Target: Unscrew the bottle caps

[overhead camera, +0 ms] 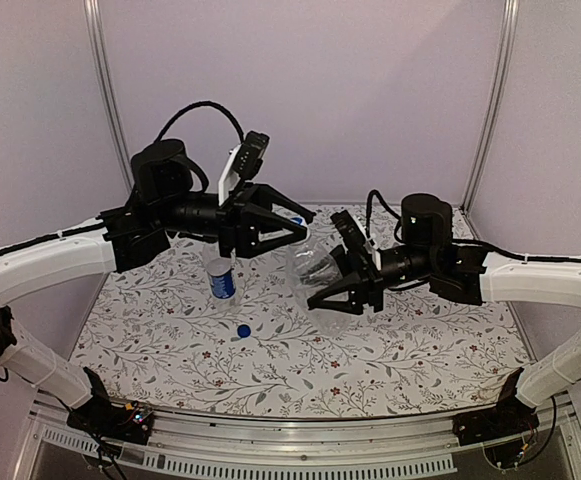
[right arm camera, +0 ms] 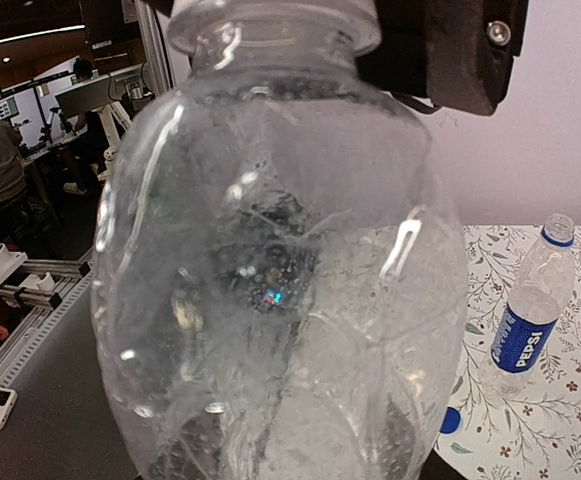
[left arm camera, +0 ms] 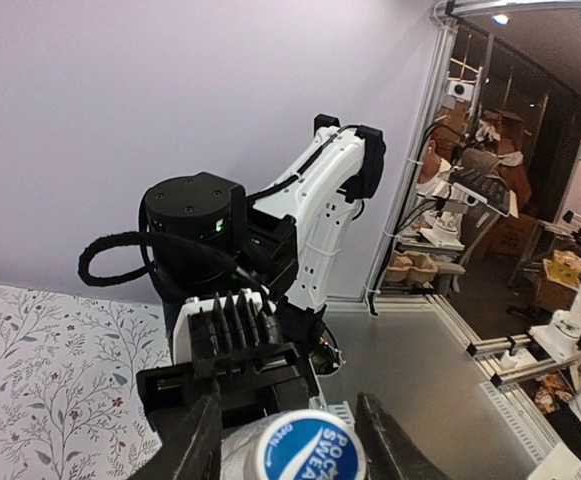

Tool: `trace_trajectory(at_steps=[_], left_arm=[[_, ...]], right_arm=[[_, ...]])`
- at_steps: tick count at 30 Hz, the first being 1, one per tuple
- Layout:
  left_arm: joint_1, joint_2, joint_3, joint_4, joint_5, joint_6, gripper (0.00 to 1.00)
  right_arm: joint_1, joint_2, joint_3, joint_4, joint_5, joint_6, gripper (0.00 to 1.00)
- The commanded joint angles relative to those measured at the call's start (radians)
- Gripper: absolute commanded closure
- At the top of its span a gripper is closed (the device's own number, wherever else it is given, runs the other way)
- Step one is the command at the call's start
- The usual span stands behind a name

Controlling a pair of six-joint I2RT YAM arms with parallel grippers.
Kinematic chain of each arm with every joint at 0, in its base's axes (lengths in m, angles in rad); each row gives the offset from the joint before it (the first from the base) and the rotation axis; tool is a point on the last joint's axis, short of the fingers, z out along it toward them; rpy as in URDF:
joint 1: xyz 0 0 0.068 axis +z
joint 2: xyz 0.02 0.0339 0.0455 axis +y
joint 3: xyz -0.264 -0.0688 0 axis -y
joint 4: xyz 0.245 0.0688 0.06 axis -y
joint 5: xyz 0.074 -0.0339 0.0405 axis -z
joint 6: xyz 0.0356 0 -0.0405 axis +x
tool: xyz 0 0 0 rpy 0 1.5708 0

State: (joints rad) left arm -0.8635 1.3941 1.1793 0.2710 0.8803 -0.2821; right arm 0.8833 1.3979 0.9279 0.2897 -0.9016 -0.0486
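My right gripper (overhead camera: 338, 285) is shut on the plain clear bottle (overhead camera: 315, 268) and holds it above the table, neck towards the left arm. This bottle (right arm camera: 280, 270) fills the right wrist view and hides the right fingers. Its whitish cap with a blue top (left arm camera: 305, 450) sits on the neck between the spread fingers (left arm camera: 195, 450) of my left gripper (overhead camera: 295, 225), with a gap showing on the left side. The labelled bottle (overhead camera: 221, 278) stands upright on the table, also in the right wrist view (right arm camera: 530, 320). The solid blue cap (overhead camera: 243, 330) lies on the mat in front of it.
The flowered mat (overhead camera: 400, 350) covers the table. White walls and metal posts (overhead camera: 110, 100) close the back and sides. A metal rail (overhead camera: 290, 435) runs along the near edge between the arm bases.
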Motion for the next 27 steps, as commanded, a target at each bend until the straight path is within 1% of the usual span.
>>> trace_trajectory(at_steps=[1, 5, 10, 14, 17, 18, 21, 22, 27], left_arm=[[0.01, 0.005, 0.02, 0.039, 0.008, -0.014, 0.54], [0.01, 0.004, 0.019, 0.044, 0.009, -0.019, 0.53], [0.011, 0.002, 0.014, 0.049, 0.011, -0.02, 0.57], [0.011, 0.003, 0.014, 0.045, 0.016, -0.022, 0.65], [0.01, 0.005, 0.014, 0.036, 0.014, -0.017, 0.74], [0.011, 0.005, 0.015, 0.03, 0.012, -0.014, 0.79], [0.009, 0.002, 0.015, 0.0, -0.015, -0.001, 0.98], [0.01, -0.003, 0.013, -0.009, -0.034, 0.002, 1.0], [0.009, -0.046, -0.019, -0.034, -0.156, -0.001, 1.0]], right_arm=[[0.003, 0.012, -0.012, 0.028, -0.023, 0.0, 0.68], [0.003, 0.015, -0.012, 0.029, -0.023, 0.0, 0.68], [0.003, 0.018, -0.013, 0.029, -0.023, 0.001, 0.69], [0.003, 0.018, -0.014, 0.03, -0.023, 0.001, 0.69], [0.003, 0.017, -0.013, 0.031, -0.015, 0.003, 0.7], [0.003, 0.017, -0.012, 0.032, -0.009, 0.005, 0.7], [0.004, 0.012, -0.012, 0.03, 0.037, 0.016, 0.71], [0.003, 0.012, -0.013, 0.028, 0.064, 0.019, 0.71], [0.001, -0.019, -0.019, 0.006, 0.21, 0.015, 0.73]])
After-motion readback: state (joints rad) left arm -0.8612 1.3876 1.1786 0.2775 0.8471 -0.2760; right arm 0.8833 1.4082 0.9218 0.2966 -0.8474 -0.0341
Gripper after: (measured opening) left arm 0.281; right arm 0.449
